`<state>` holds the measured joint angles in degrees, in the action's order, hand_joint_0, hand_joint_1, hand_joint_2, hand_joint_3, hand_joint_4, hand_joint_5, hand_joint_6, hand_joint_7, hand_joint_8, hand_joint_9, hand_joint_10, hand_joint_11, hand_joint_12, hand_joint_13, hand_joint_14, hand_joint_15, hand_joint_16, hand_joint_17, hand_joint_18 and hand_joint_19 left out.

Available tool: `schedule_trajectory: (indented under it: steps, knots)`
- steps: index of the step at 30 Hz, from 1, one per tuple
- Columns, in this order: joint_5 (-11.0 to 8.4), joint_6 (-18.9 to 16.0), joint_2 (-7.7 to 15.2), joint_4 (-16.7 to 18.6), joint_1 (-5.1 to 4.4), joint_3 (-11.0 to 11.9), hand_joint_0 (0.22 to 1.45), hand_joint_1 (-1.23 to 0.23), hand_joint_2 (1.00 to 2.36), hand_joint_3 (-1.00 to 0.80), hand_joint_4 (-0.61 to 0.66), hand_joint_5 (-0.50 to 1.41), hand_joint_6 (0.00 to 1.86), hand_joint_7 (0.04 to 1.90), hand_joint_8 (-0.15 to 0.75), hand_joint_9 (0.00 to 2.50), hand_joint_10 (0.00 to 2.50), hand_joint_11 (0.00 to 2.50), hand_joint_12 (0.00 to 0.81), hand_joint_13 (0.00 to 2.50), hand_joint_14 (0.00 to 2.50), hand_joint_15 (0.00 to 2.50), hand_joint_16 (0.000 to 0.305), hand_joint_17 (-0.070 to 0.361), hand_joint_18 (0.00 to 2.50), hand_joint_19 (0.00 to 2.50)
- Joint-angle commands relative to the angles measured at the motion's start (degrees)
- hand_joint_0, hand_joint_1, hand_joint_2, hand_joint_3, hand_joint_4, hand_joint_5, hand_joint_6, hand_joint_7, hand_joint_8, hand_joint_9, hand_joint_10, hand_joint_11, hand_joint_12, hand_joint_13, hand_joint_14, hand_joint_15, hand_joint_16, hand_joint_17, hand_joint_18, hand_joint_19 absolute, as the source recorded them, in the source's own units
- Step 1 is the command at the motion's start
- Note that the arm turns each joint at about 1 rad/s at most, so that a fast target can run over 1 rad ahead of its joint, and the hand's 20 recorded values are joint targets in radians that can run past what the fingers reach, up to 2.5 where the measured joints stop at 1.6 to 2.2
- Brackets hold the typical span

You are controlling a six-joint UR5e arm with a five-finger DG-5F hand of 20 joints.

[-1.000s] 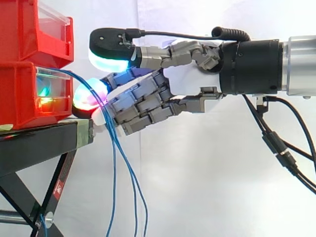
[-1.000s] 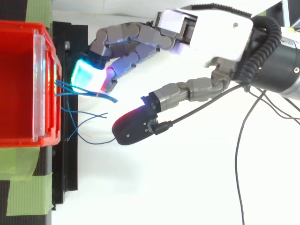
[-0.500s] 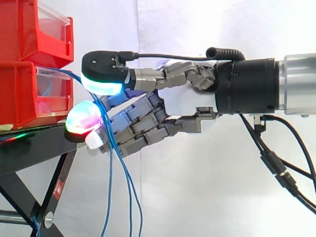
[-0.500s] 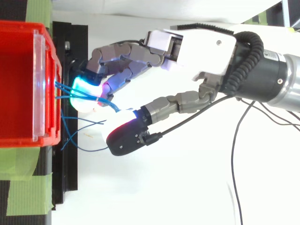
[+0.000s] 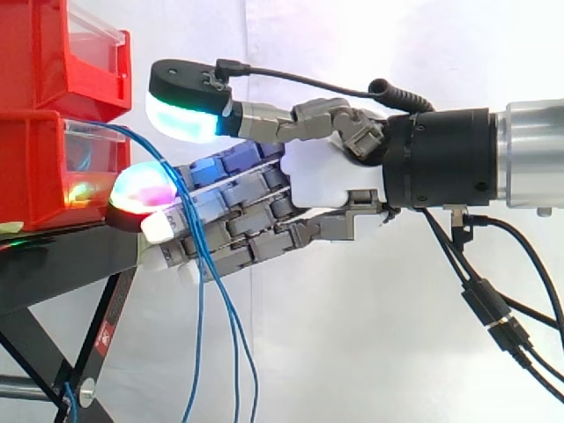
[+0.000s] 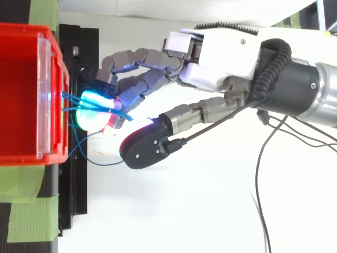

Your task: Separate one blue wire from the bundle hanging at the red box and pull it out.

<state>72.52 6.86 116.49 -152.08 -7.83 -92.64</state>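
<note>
The robot hand (image 5: 326, 176) was open, fingers partly bent and thumb raised apart. Its fingertips (image 5: 141, 188) touched the blue wires (image 5: 202, 304) hanging from the red box (image 5: 35, 176).

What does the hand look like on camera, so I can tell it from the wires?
The hand has a white palm shell and grey, blocky, segmented fingers. Its thick pads have black backs and glow, one cyan-green, another magenta with red and green. Behind it are a round black wrist and a silver arm.
</note>
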Motion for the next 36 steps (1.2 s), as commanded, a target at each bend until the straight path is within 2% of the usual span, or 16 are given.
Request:
schedule_trajectory:
  steps: [1,9,16,20,22,25,33,36]
  knots:
    - [-0.01,-0.27,-0.03,0.03,0.0,0.0,0.62,-0.75,1.0,-0.45,0.3,-0.12,0.5,1.23,0.353,0.79,0.01,0.5,0.415,0.51,0.01,0.3,0.057,0.128,0.46,0.27]
    - [-0.01,-0.18,0.06,0.11,0.0,0.0,0.63,-0.76,1.01,-0.41,0.27,-0.15,0.64,1.04,0.352,0.79,0.01,0.51,0.415,0.52,0.01,0.3,0.057,0.127,0.48,0.27]
    - [-0.01,-0.1,0.06,0.2,0.0,0.0,0.62,-0.73,1.01,-0.41,0.29,-0.15,0.61,1.06,0.347,0.79,0.01,0.52,0.415,0.52,0.01,0.31,0.056,0.127,0.48,0.29]
    - [-1.24,-0.01,0.06,0.73,0.18,0.0,0.62,-0.73,1.01,-0.41,0.28,-0.14,0.61,1.08,0.35,0.79,0.01,0.52,0.415,0.52,0.01,0.31,0.056,0.127,0.48,0.29]
    - [-3.87,-0.1,0.06,1.87,0.35,0.0,0.62,-0.73,1.01,-0.4,0.28,-0.14,0.62,1.06,0.351,0.8,0.01,0.52,0.415,0.52,0.01,0.31,0.056,0.126,0.48,0.29]
    - [-5.46,-0.1,-0.03,3.19,0.35,0.0,0.63,-0.73,1.01,-0.39,0.27,-0.15,0.64,1.04,0.351,0.8,0.01,0.53,0.417,0.53,0.01,0.31,0.056,0.126,0.49,0.29]
    - [-5.98,-0.18,0.06,3.98,0.44,0.0,0.63,-0.74,1.01,-0.36,0.26,-0.16,0.7,0.97,0.353,0.8,0.01,0.53,0.417,0.53,0.01,0.31,0.056,0.126,0.5,0.3]
    - [-6.07,-0.01,-0.03,3.98,0.18,0.0,0.64,-0.74,1.01,-0.36,0.27,-0.16,0.71,0.95,0.351,0.8,0.01,0.53,0.418,0.53,0.01,0.32,0.056,0.126,0.5,0.3]
